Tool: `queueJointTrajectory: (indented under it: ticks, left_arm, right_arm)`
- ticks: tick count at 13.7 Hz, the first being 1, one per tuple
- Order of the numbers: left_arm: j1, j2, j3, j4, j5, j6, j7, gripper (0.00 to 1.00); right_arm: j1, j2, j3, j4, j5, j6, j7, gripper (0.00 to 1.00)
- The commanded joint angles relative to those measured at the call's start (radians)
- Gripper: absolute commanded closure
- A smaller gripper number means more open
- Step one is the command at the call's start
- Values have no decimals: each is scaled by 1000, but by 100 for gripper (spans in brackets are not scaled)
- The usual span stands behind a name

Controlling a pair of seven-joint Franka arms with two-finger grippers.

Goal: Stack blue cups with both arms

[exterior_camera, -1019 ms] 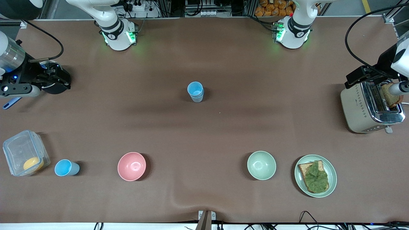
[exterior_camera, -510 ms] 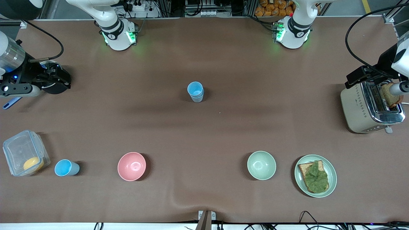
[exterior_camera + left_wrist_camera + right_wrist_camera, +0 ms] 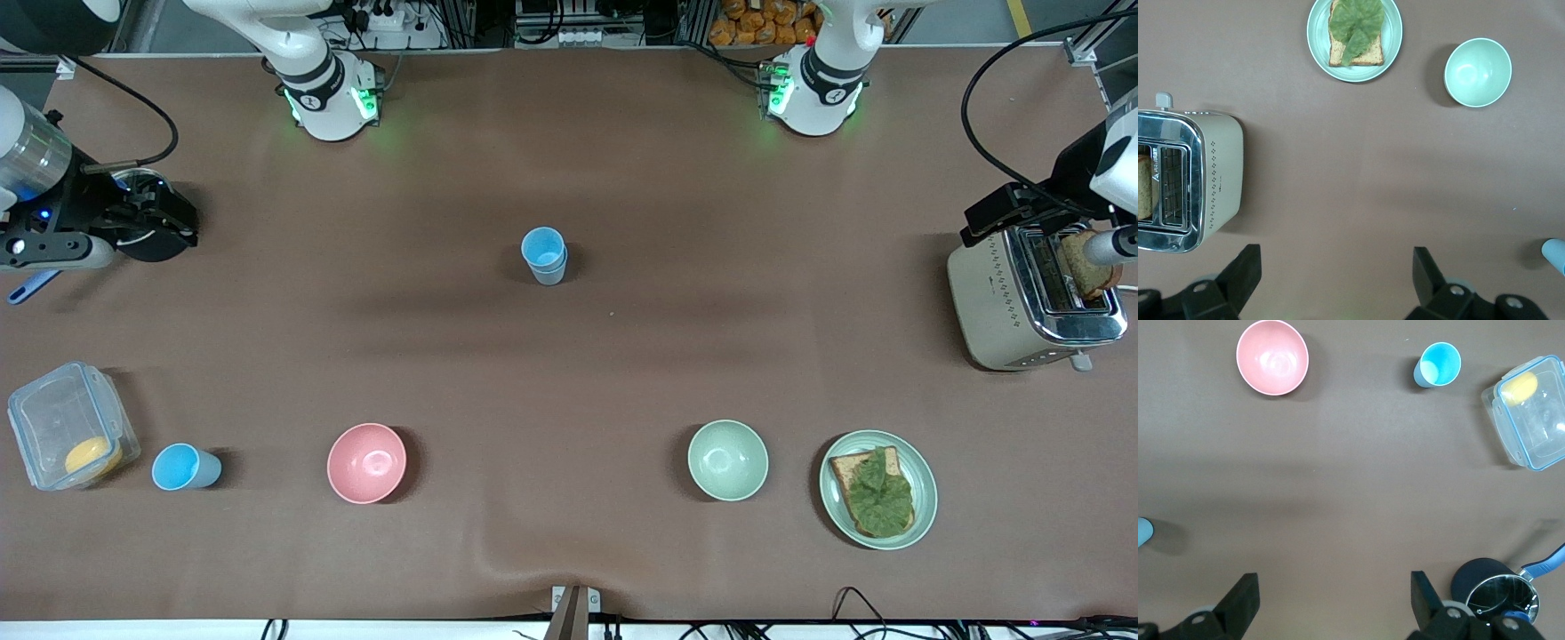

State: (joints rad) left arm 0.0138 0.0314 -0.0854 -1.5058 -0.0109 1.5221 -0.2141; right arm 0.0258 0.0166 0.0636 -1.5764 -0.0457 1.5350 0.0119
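Nothing on the table has shifted since the earlier frames; both arms wait as before, high at their own ends. At the middle of the brown table stand two small light-blue tapered plastic cups, one nested inside the other, upright, brighter blue within. A third light-blue cup lies well apart from that stack, nearer the front camera toward the right arm's end, just beside a clear lidded plastic box and near a pink round bowl. A pale green bowl sits nearer the camera than the stack, toward the left arm's end.

The left gripper hangs with its jaws spread wide and empty beside a cream toaster. The right gripper hangs likewise wide open and empty, close to a dark saucepan.
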Motion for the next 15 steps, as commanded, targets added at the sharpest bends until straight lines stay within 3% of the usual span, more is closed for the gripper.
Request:
queueJointTrajectory:
  ticks: [1, 15]
  left_arm:
    - [-3, -1, 12, 18, -7, -23, 24, 0]
    - [-6, -4, 6, 16, -4, -23, 24, 0]
  right_arm:
    - [-1, -7, 1, -1, 4, -7, -7, 0]
    - [-4, -9, 2, 4, 4, -18, -3, 0]
